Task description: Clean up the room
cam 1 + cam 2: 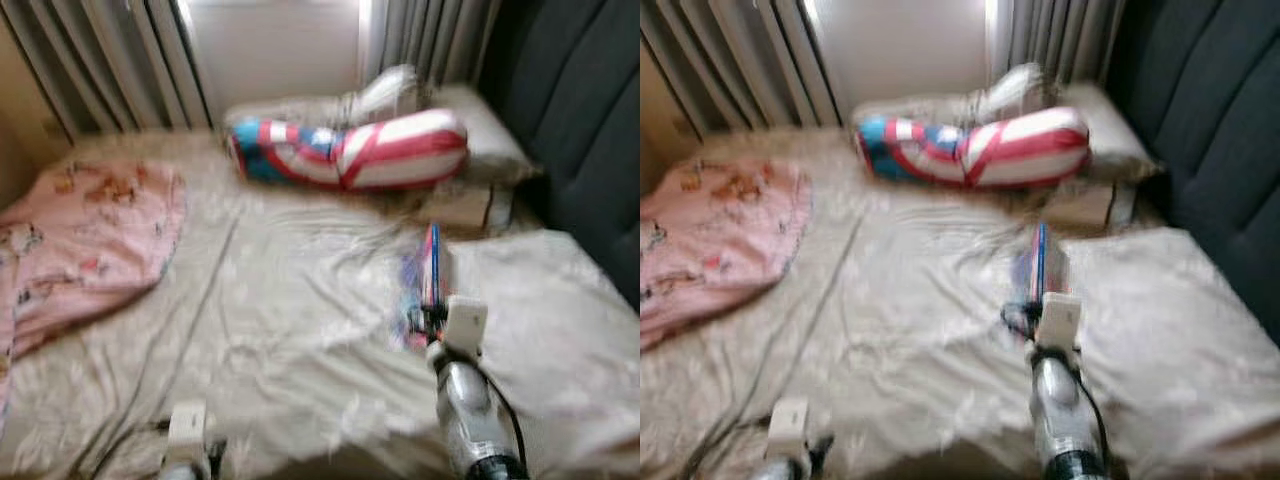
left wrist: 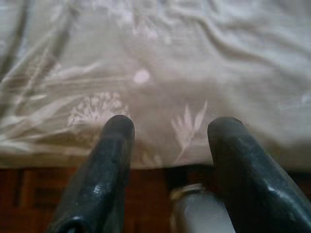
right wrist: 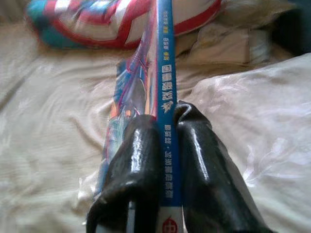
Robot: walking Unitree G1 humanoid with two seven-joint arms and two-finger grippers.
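Note:
A thin colourful book (image 3: 163, 73) with a blue spine stands on edge above the bed, clamped between the two black fingers (image 3: 199, 145) of my right gripper (image 1: 432, 318), which is shut on it. In the head views the book (image 1: 428, 280) hangs over the middle right of the cream bedsheet (image 1: 280, 330). My left gripper (image 2: 170, 131) is open with nothing in it, low at the bed's near edge, its fingers pointing over the flower-printed sheet (image 2: 160, 58).
A red, white and blue bolster pillow (image 1: 350, 150) lies at the bed's far end, with a beige pillow (image 1: 480, 130) and a small box (image 1: 465, 205) beside it. A pink blanket (image 1: 85, 235) covers the left side. A dark headboard (image 1: 590, 120) stands on the right, curtains behind.

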